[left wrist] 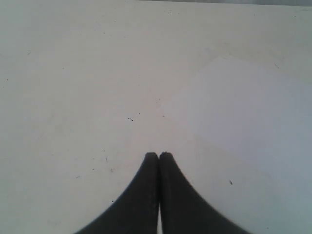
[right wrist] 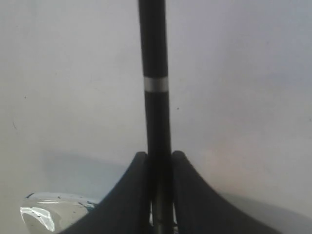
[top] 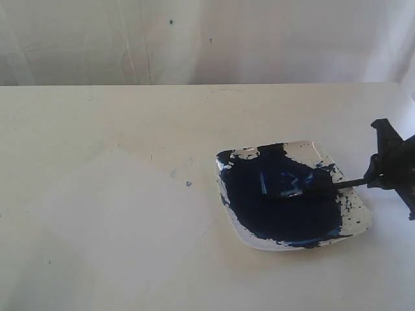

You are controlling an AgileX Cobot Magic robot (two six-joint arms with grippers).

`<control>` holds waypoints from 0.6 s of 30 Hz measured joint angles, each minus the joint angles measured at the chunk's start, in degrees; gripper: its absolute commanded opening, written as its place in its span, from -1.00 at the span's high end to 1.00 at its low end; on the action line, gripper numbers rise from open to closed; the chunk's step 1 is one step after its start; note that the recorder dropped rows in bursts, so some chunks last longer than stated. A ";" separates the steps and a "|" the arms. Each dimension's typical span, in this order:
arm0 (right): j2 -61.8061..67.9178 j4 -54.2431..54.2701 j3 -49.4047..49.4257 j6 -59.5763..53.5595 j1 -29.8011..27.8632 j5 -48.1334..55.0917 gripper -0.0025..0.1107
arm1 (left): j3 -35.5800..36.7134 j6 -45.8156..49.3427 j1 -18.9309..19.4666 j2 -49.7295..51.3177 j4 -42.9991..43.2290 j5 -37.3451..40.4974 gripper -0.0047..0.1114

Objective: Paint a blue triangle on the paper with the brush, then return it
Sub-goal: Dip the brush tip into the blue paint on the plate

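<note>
While the right gripper (top: 375, 176) hangs at the right edge of the bench (top: 97, 116), its fingers are closed on the black handle of the brush (top: 337, 185). Right wrist view confirms this: both fingers press the handle from either side with no gap, and a silver band (right wrist: 156, 83) circles the shaft just beyond the fingertips. The brush runs nearly level from the gripper toward the middle of the bench. Its bristle end is over the dark navy paint (top: 279, 214) in the white square dish (top: 360, 220). Cannot tell whether the bristles touch the paint, because the tip merges with the pool.

Left gripper (left wrist: 159, 157): fingers pressed together, nothing between them, well above bare bench.

Room: the dish sits near the right edge, roughly midway between the back and front edges. The right gripper is just beside the dish's right corner. Open bench runs from the dish toward the left edge and the back edge.

The paper (top: 130, 227) lies left of the dish toward the front edge, low in contrast against the bench. It is well apart from the right gripper, with the dish between them. Small blue specks (top: 188, 184) lie between the dish and the middle of the sheet. In the left wrist view one edge of the paper (left wrist: 253, 126) lies near the closed fingertips.
</note>
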 measured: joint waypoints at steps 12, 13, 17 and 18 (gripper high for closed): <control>-15.74 -0.93 0.00 -19.51 0.00 -11.79 0.89 | 0.00 0.00 0.00 0.00 0.00 0.00 0.92; -17.36 -0.93 0.00 -24.09 0.11 -11.77 0.91 | 0.00 0.00 0.00 0.00 0.00 0.00 0.92; -22.51 -1.07 0.00 -45.53 2.53 -11.64 0.96 | 0.00 0.00 0.00 0.00 0.00 0.00 0.92; -23.56 -1.07 0.00 -49.15 3.76 -11.52 0.96 | 0.00 0.00 0.00 0.00 0.00 0.00 0.92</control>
